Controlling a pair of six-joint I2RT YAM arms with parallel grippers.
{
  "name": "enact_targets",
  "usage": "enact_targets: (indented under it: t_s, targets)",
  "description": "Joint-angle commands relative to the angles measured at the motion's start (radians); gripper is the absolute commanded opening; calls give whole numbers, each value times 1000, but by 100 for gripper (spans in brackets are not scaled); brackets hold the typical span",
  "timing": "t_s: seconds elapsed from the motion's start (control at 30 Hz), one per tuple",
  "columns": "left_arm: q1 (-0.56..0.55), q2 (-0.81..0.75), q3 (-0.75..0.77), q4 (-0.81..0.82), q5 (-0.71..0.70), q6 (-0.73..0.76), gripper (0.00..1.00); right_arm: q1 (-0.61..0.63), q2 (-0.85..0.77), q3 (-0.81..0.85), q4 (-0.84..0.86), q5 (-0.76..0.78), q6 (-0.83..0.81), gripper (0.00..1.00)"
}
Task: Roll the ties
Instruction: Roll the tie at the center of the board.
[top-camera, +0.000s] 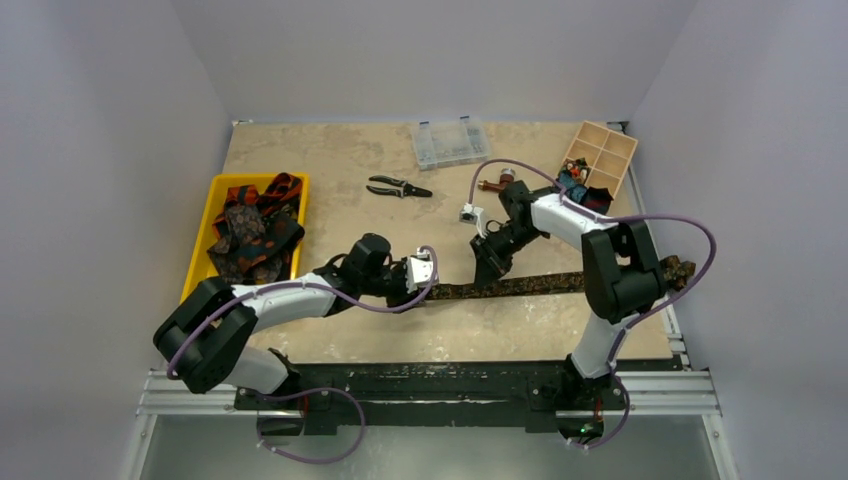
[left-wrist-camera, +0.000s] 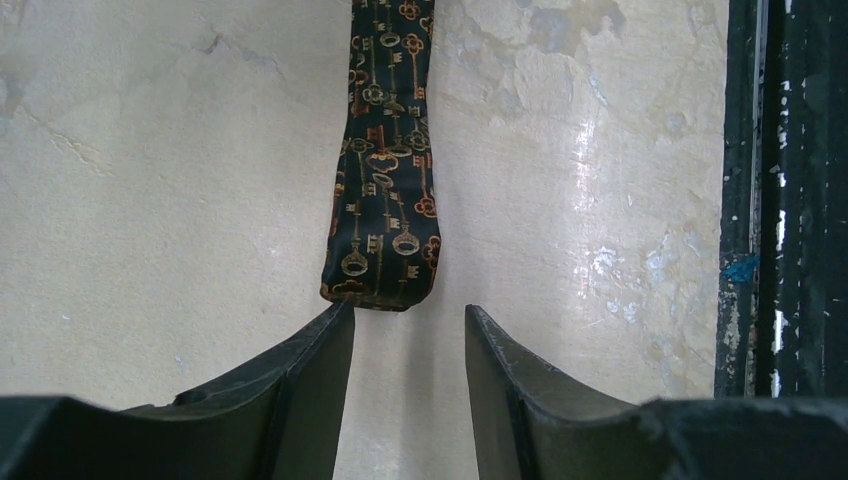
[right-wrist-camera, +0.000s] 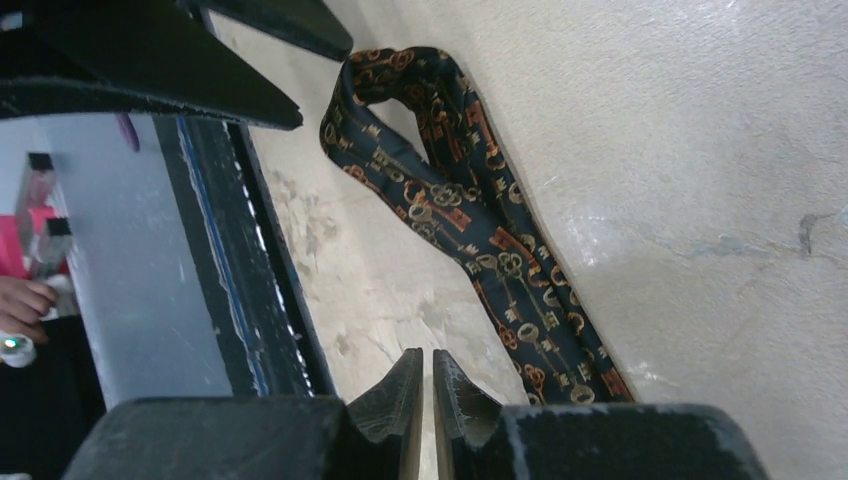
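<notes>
Along the near edge of the table (top-camera: 330, 165), one tie (left-wrist-camera: 385, 180) lies stretched flat, ready for rolling. Left gripper (left-wrist-camera: 408, 315) hangs open just short of its end, lined up to start the roll. Right gripper (right-wrist-camera: 428, 358), all but closed near the same end, seemingly pins nothing, though that's hard to judge.

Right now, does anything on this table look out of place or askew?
Two things. Pliers lie on the table, with no evident use here. The stretched tie is not flat: its left end curls back on itself by the left gripper.
</notes>
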Motion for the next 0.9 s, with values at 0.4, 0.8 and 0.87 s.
enact_targets:
  t_s: [0.4, 0.8, 0.87]
  targets:
    - [-16, 82, 118, 12, 3, 31, 28, 85, 167, 79, 179, -77, 237, 6]
    - [-44, 172, 200, 22, 34, 11, 26, 89, 221, 66, 231, -9, 252, 7]
    - [-50, 196, 220, 27, 30, -4, 26, 88, 208, 65, 231, -26, 253, 8]
